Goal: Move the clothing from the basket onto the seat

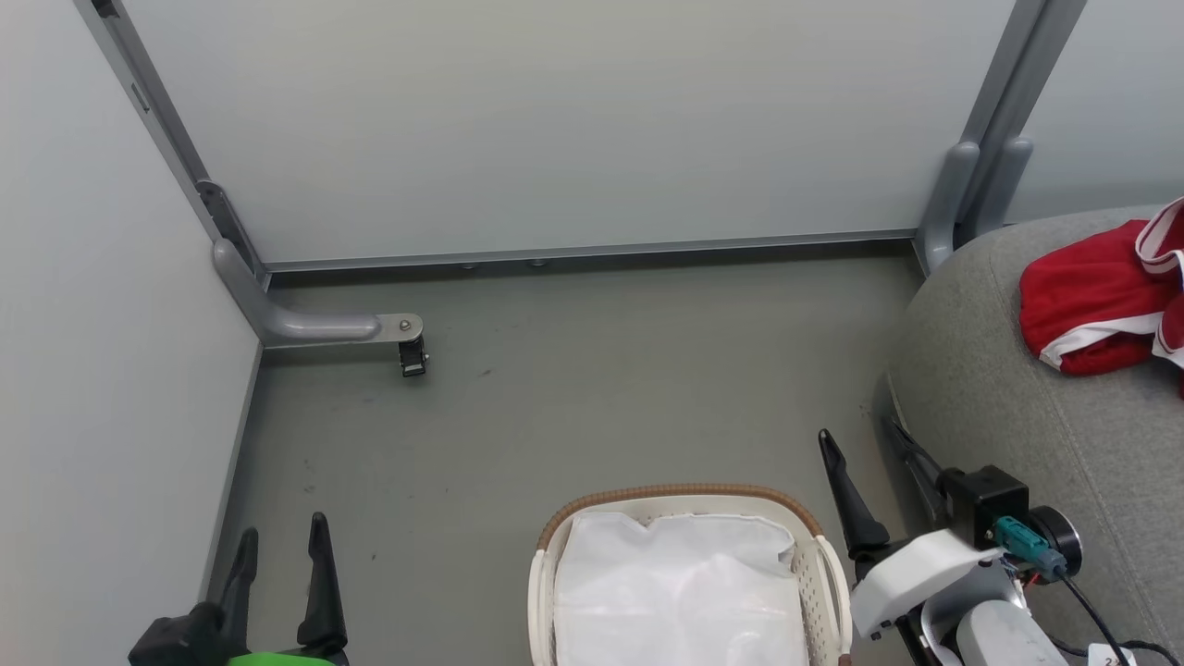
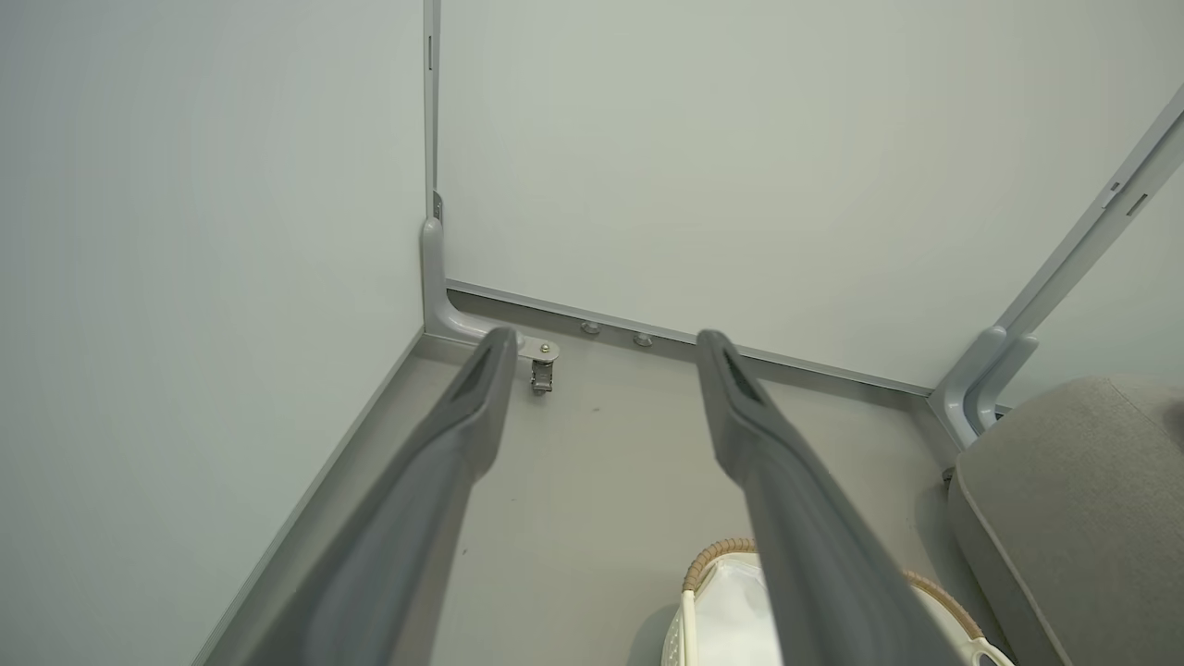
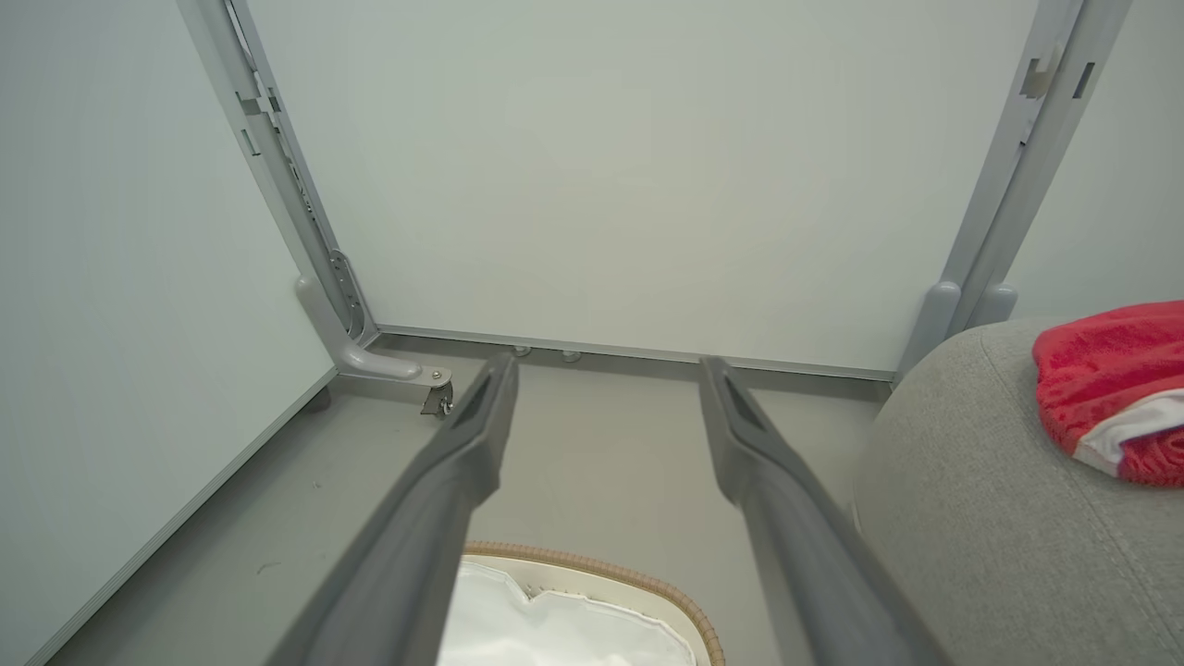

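Grippers first: our left gripper hangs over the floor with its jaws wide and nothing between them, and our right gripper stands just as wide and empty in the gap between the basket and the seat. Inside the basket we see a white liner sheet and no red; its near end is cut off, so we cannot rule out a garment there. We judge the main risk to be a grab at that liner, which would drag the light basket along. A right arm swinging from here could also clip the basket's rim or rub the seat's edge. Farther off, the clothing lies on the seat, running out of frame, so we cannot tell how close it sits to an edge where it might slide off.
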